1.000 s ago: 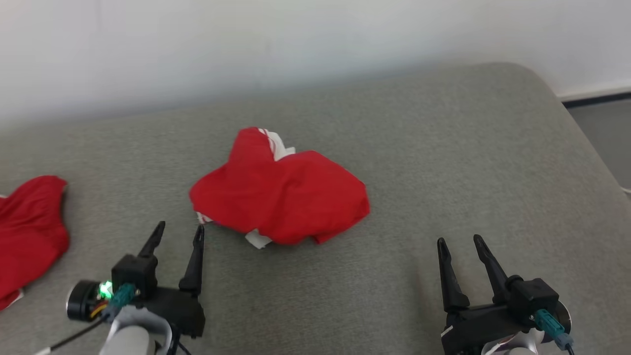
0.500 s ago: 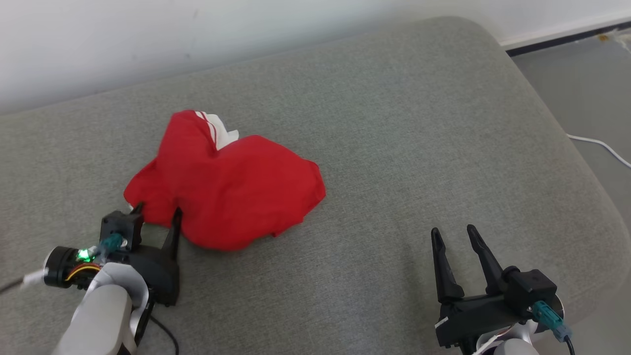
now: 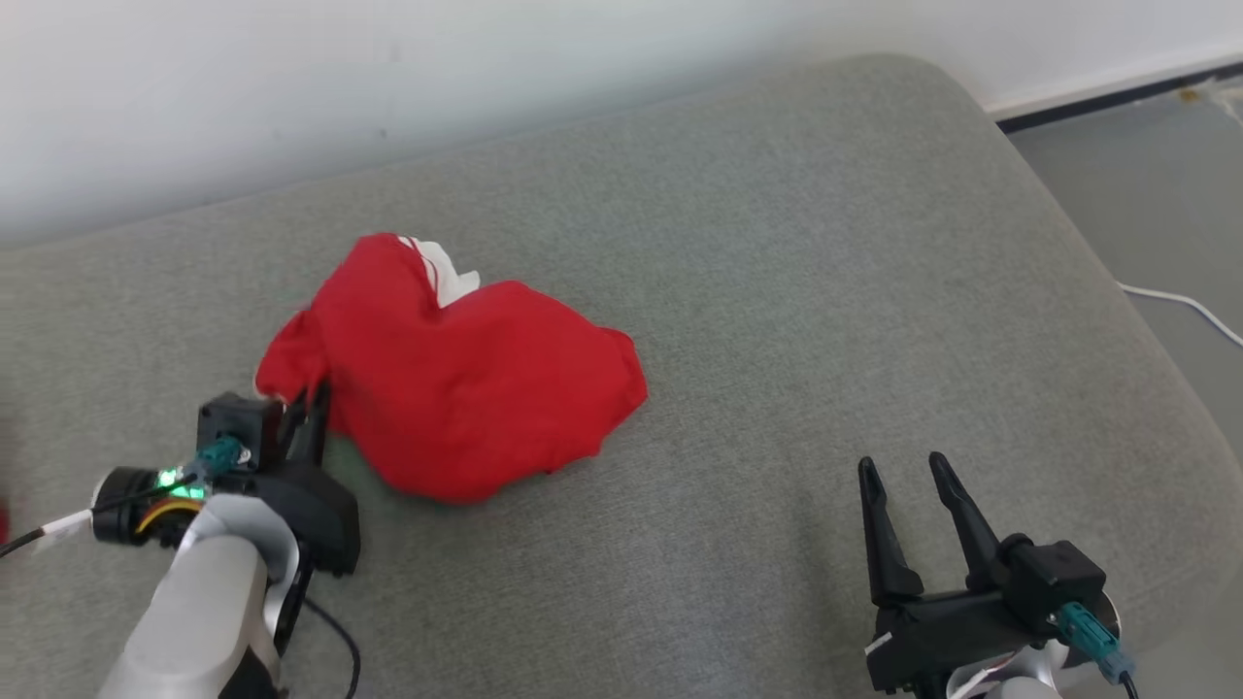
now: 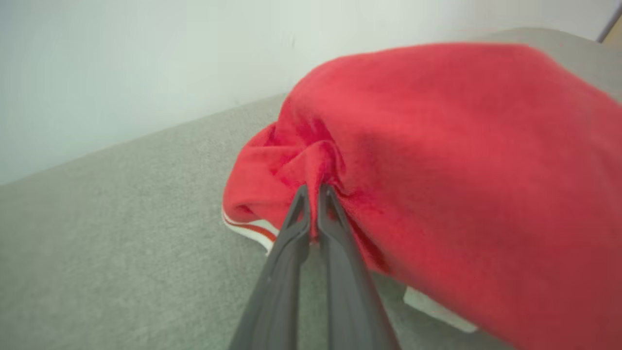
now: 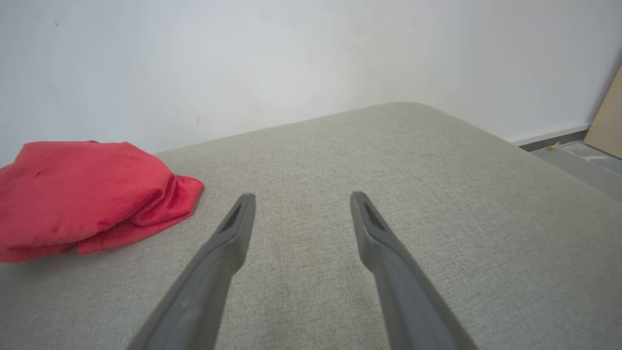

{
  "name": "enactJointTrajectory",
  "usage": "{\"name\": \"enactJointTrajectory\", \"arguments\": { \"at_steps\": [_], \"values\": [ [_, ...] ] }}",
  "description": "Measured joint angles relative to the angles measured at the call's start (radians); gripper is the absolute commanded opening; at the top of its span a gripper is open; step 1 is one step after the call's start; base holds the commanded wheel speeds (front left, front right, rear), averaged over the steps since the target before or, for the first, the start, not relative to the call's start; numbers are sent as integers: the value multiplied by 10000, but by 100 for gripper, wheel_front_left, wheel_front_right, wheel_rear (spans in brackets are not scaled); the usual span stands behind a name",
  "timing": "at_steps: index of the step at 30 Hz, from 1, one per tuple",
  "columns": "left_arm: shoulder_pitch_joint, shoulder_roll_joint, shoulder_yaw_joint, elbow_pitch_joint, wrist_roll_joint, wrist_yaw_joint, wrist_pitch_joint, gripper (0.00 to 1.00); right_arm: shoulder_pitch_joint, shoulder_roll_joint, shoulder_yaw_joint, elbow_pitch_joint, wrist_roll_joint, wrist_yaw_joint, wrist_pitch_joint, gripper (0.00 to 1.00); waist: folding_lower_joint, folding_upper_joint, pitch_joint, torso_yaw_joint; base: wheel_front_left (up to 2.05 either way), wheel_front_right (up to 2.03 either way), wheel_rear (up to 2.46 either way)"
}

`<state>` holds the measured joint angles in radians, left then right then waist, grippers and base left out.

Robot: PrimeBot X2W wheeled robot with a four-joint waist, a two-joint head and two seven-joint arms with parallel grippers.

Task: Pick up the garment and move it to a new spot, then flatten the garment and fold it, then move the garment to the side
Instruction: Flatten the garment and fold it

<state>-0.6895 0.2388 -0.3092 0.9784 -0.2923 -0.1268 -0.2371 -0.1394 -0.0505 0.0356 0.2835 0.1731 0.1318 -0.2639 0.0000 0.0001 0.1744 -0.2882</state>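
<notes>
Our left gripper (image 4: 313,188) has its fingers pinched shut on a fold at the near edge of the red garment (image 3: 466,379). The garment lies crumpled on the grey cushion (image 3: 825,291), with its long axis running ahead and right of those fingertips. Our right gripper (image 3: 901,464) stands with its fingers spread, the cloth well apart to their left.
</notes>
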Motion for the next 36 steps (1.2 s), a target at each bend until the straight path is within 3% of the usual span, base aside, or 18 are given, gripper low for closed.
{"name": "enactJointTrajectory", "arguments": {
  "at_steps": [6, 14, 23, 24, 25, 30, 36],
  "values": [
    [423, -259, 42, -1718, 31, 278, -228, 0, 285, 0, -146, 17, -54, 0, 0, 100, -1, 0, -310, 525, 0, 0, 0],
    [3264, -414, -77, -4594, -82, 721, -219, 0, 512, -2, -81, 17, -50, 0, 0, 100, -1, -1, -677, 1469, 0, 0, 0],
    [5783, -928, -330, -5298, -765, 974, 372, 0, 570, -2, -94, 102, -92, 0, 0, 100, -1, -1, -873, 2345, 0, 0, 0],
    [5821, -980, -378, -5294, -761, 1012, 374, 40, 570, -2, -84, 109, -125, 0, 0, 100, -1, 0, -890, 2408, 0, 0, 0],
    [5828, -999, -424, -5311, -692, 1087, 357, 100, 570, -2, -84, 127, -148, 0, 0, 100, -2, -1, -908, 2461, 0, 0, 0],
    [5674, -961, -288, -5994, -690, 1181, 113, 100, 559, 0, -82, 153, -150, 0, 0, 100, -2, -1, -1003, 2566, 0, 0, 0],
    [4735, 8, 203, -7331, -600, 1145, 525, 100, 543, 0, 2, 192, -69, 0, 0, 100, -1, -1, -984, 2382, 0, 0, 0]
  ]
}}
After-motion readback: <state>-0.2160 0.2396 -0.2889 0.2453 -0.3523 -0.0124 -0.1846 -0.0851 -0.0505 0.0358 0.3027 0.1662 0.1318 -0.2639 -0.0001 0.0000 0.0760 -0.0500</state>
